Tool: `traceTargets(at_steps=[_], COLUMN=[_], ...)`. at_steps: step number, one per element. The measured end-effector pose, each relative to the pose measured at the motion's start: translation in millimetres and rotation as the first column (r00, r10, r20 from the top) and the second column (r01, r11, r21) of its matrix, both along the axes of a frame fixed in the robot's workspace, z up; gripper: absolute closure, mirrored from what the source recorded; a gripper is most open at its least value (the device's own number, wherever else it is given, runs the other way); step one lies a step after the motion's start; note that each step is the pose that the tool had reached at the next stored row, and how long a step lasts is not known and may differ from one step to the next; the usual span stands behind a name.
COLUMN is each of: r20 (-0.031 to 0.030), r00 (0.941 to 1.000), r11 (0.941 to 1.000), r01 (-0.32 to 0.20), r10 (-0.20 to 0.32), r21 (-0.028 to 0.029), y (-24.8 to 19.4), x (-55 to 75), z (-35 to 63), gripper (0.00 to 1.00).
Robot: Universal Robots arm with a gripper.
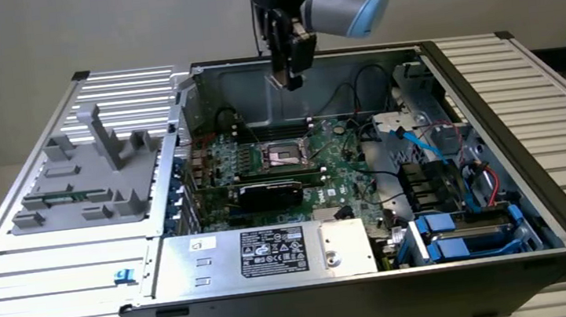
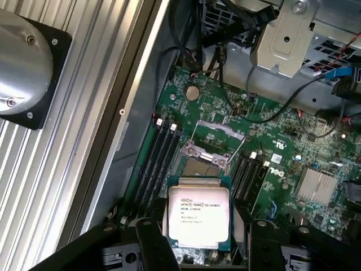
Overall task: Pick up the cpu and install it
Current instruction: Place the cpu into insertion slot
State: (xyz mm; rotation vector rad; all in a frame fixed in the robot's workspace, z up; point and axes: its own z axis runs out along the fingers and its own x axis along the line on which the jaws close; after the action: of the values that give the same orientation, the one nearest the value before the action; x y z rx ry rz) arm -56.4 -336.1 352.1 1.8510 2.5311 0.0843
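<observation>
A: Entry one, at nine o'clock of the case?
B: Grey fixture tray (image 1: pixel 80 184), on the slatted table (image 1: pixel 21 273).
A: Entry two?
B: The gripper (image 1: pixel 291 80), above the open case (image 1: pixel 491 129), at twelve o'clock of the socket (image 1: pixel 285 154). Its fingers (image 2: pixel 152 245) pinch the cpu (image 2: pixel 198 217) by opposite edges, silver top towards the wrist camera.
A: Entry three?
B: Blue-tabbed drive bays (image 1: pixel 460 234), at four o'clock of the socket.

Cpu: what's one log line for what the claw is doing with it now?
claw: shut on cpu | cpu: held above the motherboard | socket: open | install: not yet done
</observation>
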Motion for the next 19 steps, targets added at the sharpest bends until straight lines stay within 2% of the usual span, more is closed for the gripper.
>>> traceTargets(at_steps=[4, 7, 13, 14, 19], r20=[0.0, 0.0, 0.0, -0.0001, 0.0], r00=[0.9981, 0.9941, 0.9793, 0.9776, 0.9773], r11=[0.9981, 0.9941, 0.9793, 0.9776, 0.9773], r01=[0.061, 0.109, 0.202, 0.21, 0.212], r10=[-0.061, -0.109, -0.202, -0.21, -0.212], r21=[0.0, 0.0, 0.0, 0.0, 0.0], y=[0.0, 0.0, 0.0, 0.0, 0.0], x=[0.0, 0.0, 0.0, 0.0, 0.0], z=[-0.5, -0.9, -1.6, -1.5, -1.6], gripper=[0.46, 0.46, 0.46, 0.46, 0.46])
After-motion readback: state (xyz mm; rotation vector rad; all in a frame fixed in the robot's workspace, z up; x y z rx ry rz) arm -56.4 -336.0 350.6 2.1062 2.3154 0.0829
